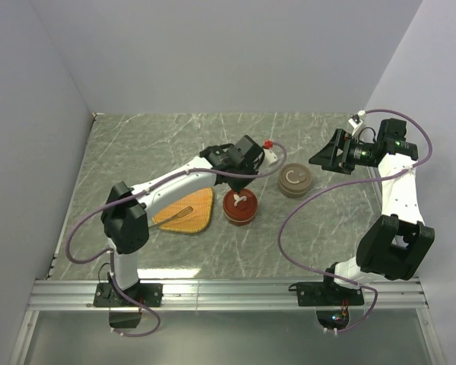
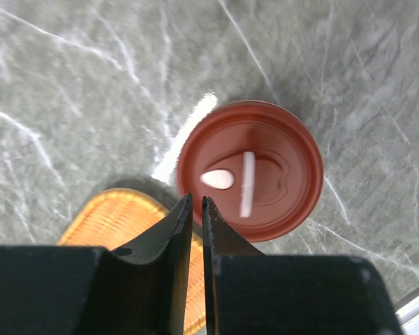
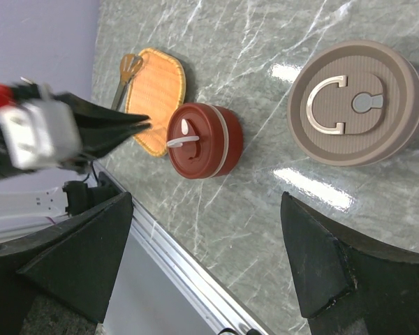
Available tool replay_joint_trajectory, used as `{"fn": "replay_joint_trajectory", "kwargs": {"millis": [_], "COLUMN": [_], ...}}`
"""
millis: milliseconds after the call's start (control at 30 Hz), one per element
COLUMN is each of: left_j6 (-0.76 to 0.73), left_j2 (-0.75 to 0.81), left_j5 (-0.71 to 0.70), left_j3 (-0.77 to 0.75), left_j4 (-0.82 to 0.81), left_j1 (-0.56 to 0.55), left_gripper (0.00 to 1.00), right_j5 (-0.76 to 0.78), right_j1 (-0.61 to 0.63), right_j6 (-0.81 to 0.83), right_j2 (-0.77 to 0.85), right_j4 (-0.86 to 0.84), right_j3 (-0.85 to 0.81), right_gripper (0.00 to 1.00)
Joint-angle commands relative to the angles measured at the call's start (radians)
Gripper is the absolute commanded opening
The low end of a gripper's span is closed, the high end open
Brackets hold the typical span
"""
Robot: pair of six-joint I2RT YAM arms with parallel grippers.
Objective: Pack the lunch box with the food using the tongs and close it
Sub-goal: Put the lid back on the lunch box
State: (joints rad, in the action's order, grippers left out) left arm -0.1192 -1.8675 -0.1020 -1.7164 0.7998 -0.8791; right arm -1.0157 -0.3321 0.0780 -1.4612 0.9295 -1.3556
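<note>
the woven tray [image 1: 202, 207] lies just near-left of the red lunch box [image 1: 240, 207]. the tongs [image 1: 178, 214] rest across it, so the tool i need is in neither hand. my left gripper [image 2: 197, 202] hangs right over the far rim of the lunch box. its fingers stand almost together, with only a thin slit between them and nothing in it. i judge such a narrow pinch suits slim tong arms, but here it sits above the box, not the tongs.

on top of the box i see a white oval and a white bar. i cannot tell whether they are food, a handle or glare, and i make out no nuggets anywhere.

beyond the lunch box to the right, apart from it, a second round lunch box, grey-brown, stands with its lid on. further right of the box, my right gripper [image 3: 208, 202] hovers with jaws spread wide and empty, looking down at both boxes, well placed for the closing.
</note>
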Motion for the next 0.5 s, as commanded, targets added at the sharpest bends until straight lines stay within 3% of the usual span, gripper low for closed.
{"fn": "replay_joint_trajectory", "kwargs": {"millis": [0, 467], "left_j6": [-0.004, 0.02], "left_j2": [-0.044, -0.076], "left_j5": [-0.059, -0.018], "left_j3": [0.014, 0.041], "left_j4": [0.027, 0.042], "left_j1": [-0.034, -0.08], "left_gripper": [0.17, 0.18], "right_j5": [-0.018, -0.018], "right_j1": [-0.005, -0.007], "right_j6": [0.019, 0.023], "right_j2": [0.012, 0.015], "right_j4": [0.006, 0.012], "right_j3": [-0.033, -0.027], "right_gripper": [0.93, 0.93]}}
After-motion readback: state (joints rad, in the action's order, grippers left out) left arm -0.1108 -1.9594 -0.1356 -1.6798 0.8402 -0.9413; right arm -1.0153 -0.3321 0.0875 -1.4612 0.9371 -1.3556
